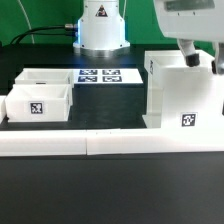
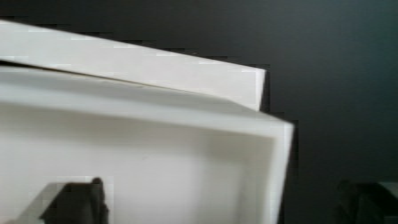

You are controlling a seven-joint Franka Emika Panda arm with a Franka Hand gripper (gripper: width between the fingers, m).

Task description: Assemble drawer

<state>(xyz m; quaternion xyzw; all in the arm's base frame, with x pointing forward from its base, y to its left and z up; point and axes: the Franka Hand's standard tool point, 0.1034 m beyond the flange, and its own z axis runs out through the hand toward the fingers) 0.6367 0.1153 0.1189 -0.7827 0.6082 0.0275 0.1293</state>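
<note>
At the exterior view's right, the fingers (image 2: 71, 200) hang spread above the top edge of the tall white box (image 1: 185, 100). Two small trays (image 1: 40, 103) sit on the table (image 1: 110, 185) at the left.

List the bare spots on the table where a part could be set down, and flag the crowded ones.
Free: the black table between the two trays and the housing, bordered behind by the marker board and in front by the border wall. Crowded: the exterior view's right, where the gripper hangs over the housing.
</note>
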